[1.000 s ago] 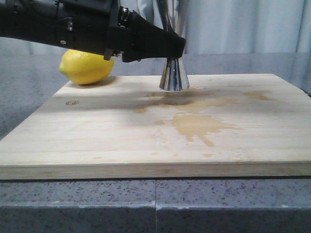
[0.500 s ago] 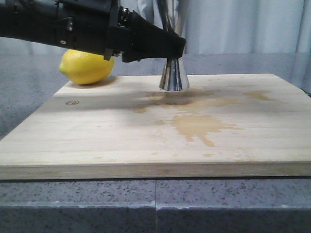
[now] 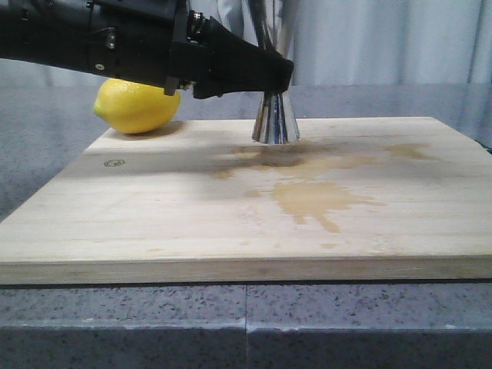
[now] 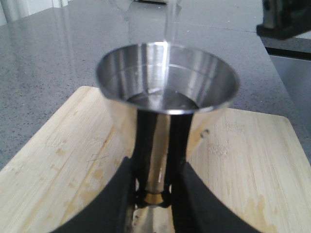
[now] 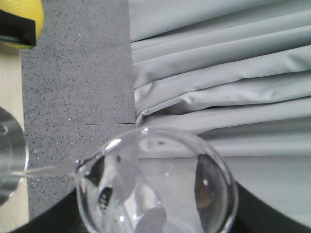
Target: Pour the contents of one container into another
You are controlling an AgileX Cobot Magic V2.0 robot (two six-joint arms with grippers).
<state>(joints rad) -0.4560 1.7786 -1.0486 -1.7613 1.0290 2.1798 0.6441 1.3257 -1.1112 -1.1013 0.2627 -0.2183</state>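
The steel jigger (image 3: 275,123) stands upright on the wooden board (image 3: 154,223), at its far middle. My left gripper (image 3: 280,77) is shut on its narrow gold-banded waist (image 4: 154,196). Its open top cup (image 4: 167,80) holds some clear liquid. My right gripper (image 5: 155,206) is shut on the clear glass beaker (image 5: 165,155), which is tipped over on its side above the jigger. A thin clear stream (image 5: 43,170) runs from the beaker's lip toward the jigger's rim (image 5: 7,155). The same stream (image 4: 166,29) shows dropping into the cup. The beaker is out of the front view.
A yellow lemon (image 3: 134,106) lies at the board's far left corner, under my left arm (image 3: 115,42). Brown wet stains (image 3: 315,196) spread over the board in front of the jigger. Grey speckled counter surrounds the board, and a grey curtain (image 5: 218,73) hangs behind.
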